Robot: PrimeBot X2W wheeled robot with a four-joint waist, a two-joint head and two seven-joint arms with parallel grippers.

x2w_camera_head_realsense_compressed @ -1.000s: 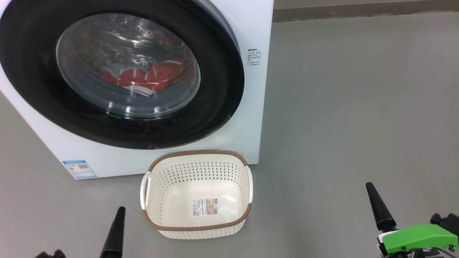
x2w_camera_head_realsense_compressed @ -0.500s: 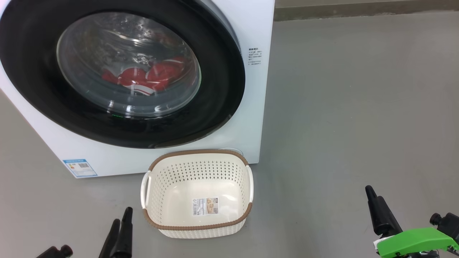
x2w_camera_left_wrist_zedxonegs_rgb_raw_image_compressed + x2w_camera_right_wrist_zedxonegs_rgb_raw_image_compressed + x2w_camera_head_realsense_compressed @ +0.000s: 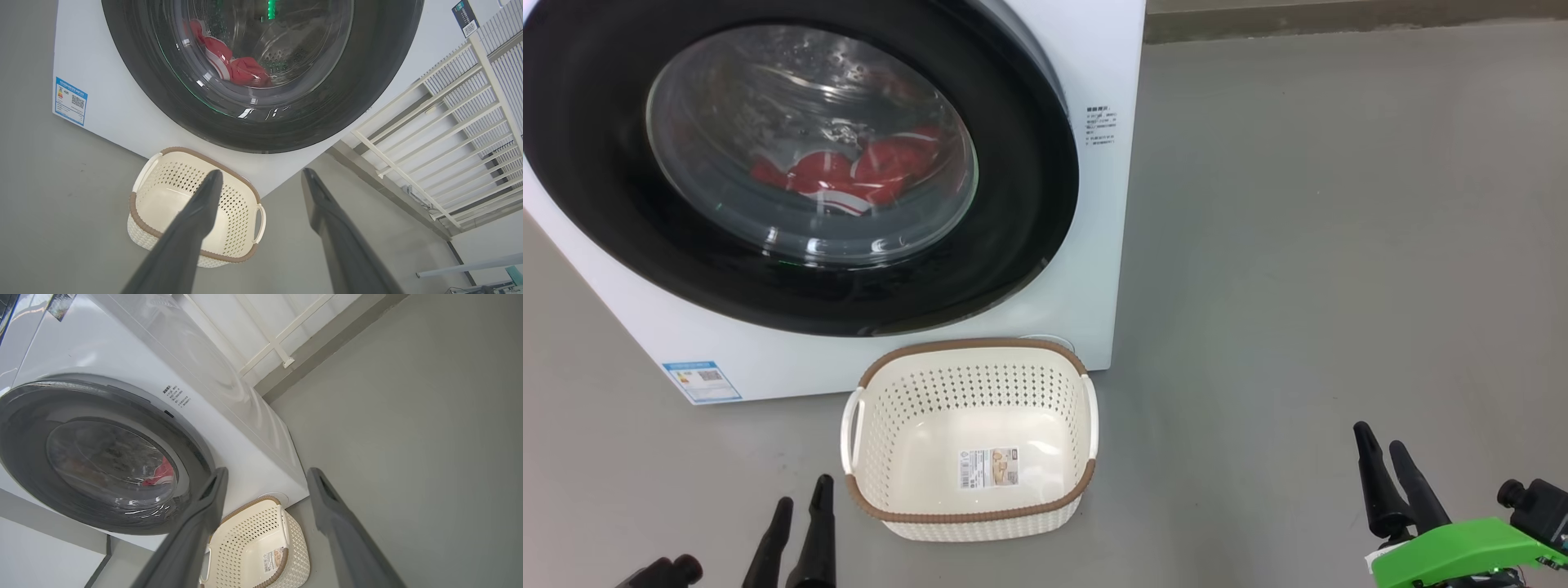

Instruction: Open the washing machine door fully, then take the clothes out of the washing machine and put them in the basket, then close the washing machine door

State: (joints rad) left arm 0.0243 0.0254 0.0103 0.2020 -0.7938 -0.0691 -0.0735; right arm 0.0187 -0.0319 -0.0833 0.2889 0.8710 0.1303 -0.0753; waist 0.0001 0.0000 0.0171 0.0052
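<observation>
Left pincer [image 3: 804, 488] at seven o'clock and right pincer [image 3: 1379, 436] at four o'clock are held spread wide. The clothes [image 3: 882, 167] are seen inside the washing machine [image 3: 1094, 65], behind the closed washing machine door [image 3: 1029, 163]; the basket [image 3: 970, 516] is set at the door's five o'clock.

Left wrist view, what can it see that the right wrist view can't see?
Left wrist view: the blue label low on the washing machine, and the left gripper, open.
Right wrist view: small black print beside the door, the sticker inside the basket, and the right gripper, open.
Both: the round door, the red clothes behind its glass, and the empty basket on the grey floor.
</observation>
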